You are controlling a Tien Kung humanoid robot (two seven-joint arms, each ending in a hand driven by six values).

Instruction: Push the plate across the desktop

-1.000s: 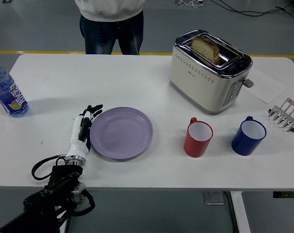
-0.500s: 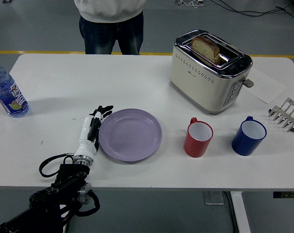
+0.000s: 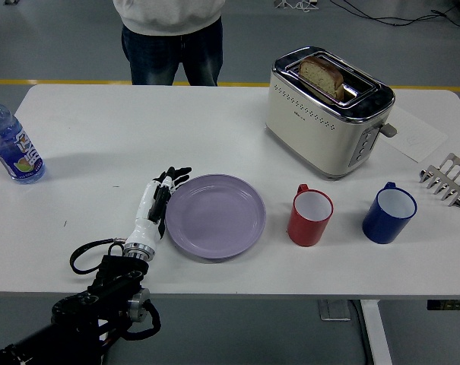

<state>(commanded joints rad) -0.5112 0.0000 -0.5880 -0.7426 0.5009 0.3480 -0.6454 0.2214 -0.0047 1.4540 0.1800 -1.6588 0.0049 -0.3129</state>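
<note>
Left hand (image 3: 155, 204) lies flat, fingers (image 3: 172, 179) extended forward.

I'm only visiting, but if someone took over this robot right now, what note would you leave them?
Left hand: fingers straight, flat against the left rim of the purple plate, holding nothing.
Right hand: out of view.
Plate: on the white table, front centre, close to the red mug but not touching it.
Done: the plate has slid right over the last second.
Left: keep pushing, and mind the red mug, which stands in the plate's way.
A person stands at the far side, hands not visible.
</note>
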